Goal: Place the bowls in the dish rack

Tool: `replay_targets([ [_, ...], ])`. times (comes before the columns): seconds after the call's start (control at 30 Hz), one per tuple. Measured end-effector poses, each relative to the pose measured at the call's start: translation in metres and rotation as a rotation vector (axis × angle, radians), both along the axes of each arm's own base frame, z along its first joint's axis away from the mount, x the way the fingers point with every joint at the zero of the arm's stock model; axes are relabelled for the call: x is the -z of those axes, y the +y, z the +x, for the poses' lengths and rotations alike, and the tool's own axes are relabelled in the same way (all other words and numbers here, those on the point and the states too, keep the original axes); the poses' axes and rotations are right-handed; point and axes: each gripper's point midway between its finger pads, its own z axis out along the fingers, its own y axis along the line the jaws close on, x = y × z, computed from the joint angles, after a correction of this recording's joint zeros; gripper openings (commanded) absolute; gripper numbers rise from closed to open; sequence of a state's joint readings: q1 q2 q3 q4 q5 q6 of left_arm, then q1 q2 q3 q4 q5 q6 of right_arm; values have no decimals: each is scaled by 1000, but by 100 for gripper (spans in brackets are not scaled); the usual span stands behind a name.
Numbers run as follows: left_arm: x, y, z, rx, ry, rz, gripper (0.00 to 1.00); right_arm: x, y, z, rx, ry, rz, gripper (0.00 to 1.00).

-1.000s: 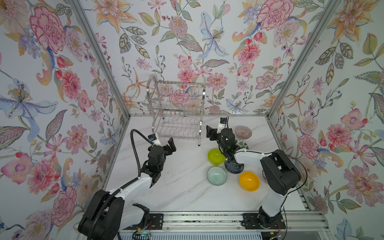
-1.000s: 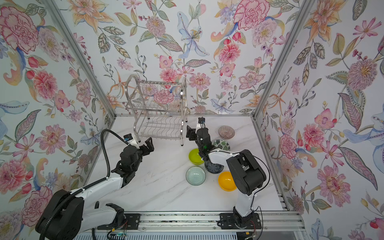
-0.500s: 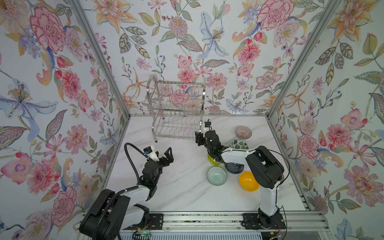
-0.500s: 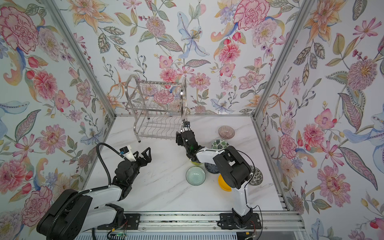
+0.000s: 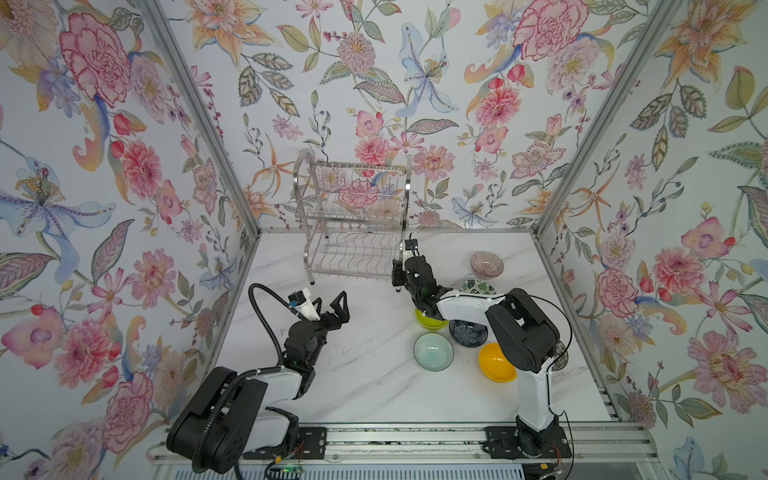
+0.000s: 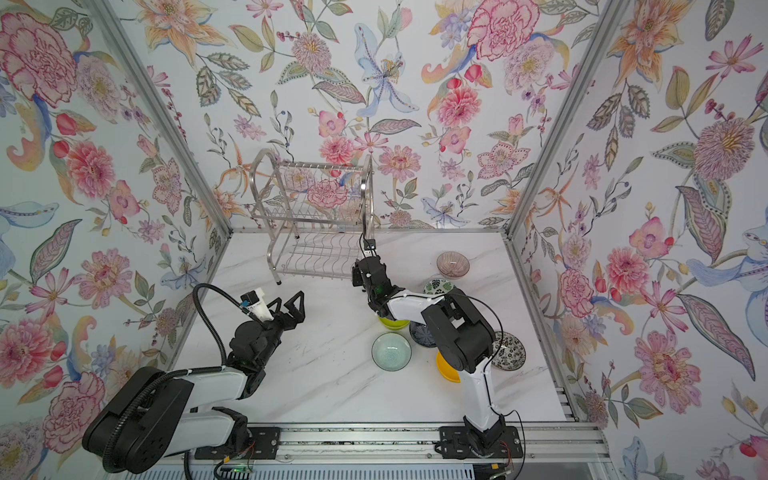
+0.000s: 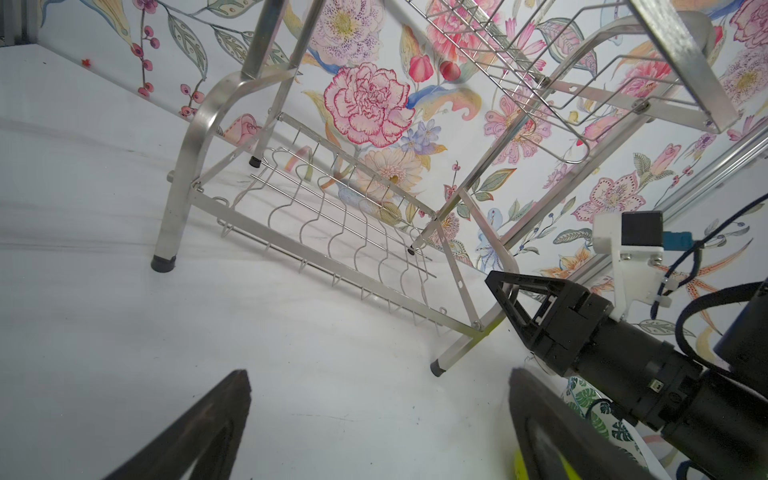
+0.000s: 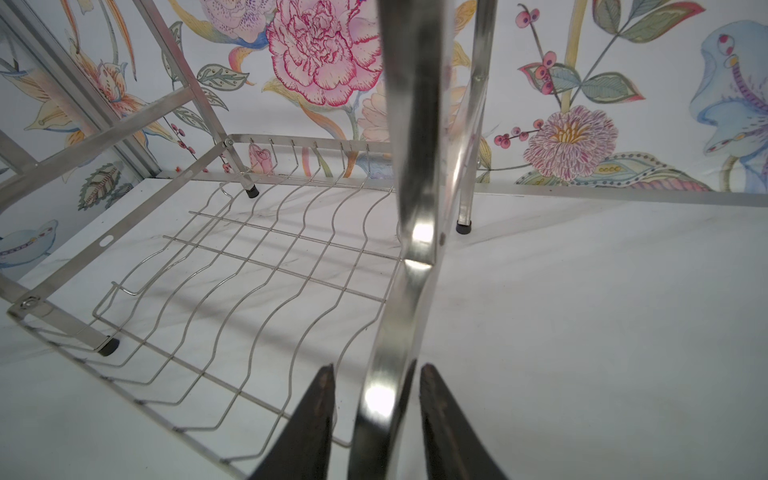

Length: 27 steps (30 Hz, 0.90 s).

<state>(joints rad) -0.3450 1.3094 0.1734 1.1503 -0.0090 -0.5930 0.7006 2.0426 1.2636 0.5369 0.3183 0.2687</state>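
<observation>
The empty silver dish rack stands against the back wall. My right gripper straddles the rack's front right leg, its fingers narrowed round it with a slim gap on each side. My left gripper hovers wide open and empty over bare table, left of centre. The bowls sit at the right: lime green, partly under the right arm, pale green, navy, orange-yellow, leaf-patterned, pinkish and black-and-white.
Floral walls with aluminium corner posts close in the white marble table on three sides. A rail carrying both arm bases runs along the front edge. The right arm's forearm lies low over the bowl cluster.
The right gripper moved left from above the bowls to the rack's front right leg and narrowed around it. The left gripper dipped toward the front, staying open.
</observation>
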Motion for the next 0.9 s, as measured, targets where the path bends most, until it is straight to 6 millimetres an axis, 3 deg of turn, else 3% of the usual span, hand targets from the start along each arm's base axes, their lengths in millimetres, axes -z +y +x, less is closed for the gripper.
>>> replay_targets([
  [0.37, 3, -3, 1, 14, 5, -7, 99, 7, -20, 10, 24, 10, -21, 5],
  [0.9, 1, -6, 1, 32, 0, -10, 99, 7, -26, 18, -83, 13, -143, 2],
])
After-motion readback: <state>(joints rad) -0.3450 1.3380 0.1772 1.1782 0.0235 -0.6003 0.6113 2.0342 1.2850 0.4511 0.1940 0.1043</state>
